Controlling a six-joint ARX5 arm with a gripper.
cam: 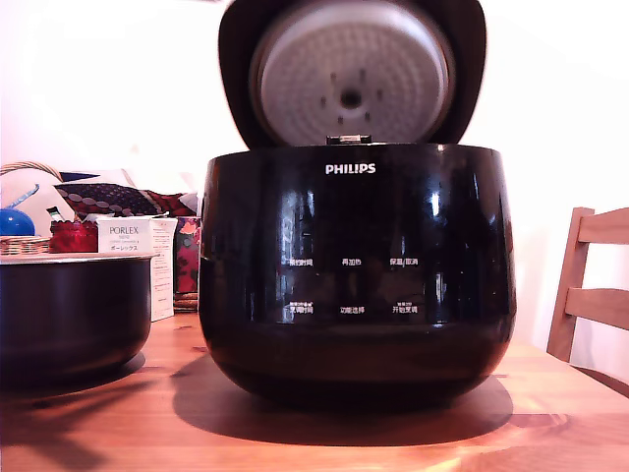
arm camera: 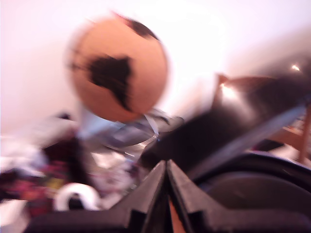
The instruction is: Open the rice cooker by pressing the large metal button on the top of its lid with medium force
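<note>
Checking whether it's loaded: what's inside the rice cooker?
The lid stands open, showing its white dimpled inner face, but the rice cooker is seen side-on, so its black wall hides the interior.

- One rice cooker (cam: pixel 357 270), black, on the wooden table (cam: pixel 295 433).
- One lid (cam: pixel 352 71), standing open above the cooker, with one white dimpled inner disc.
- One smaller dark pot (cam: pixel 69 315) with a pale rim, near the table's edge at the exterior view's left.
- One white box (cam: pixel 135 261) with print, behind that pot.
- One red jar (cam: pixel 73 236).
- One woven basket (cam: pixel 22 211), holding one blue ball (cam: pixel 15 222).
- One wooden chair (cam: pixel 593 285), at the exterior view's right.
- One orange globe (arm camera: pixel 119 68), blurred, in the wrist view.
- One gripper (arm camera: pixel 167 194), its two fingers pressed together.
</note>
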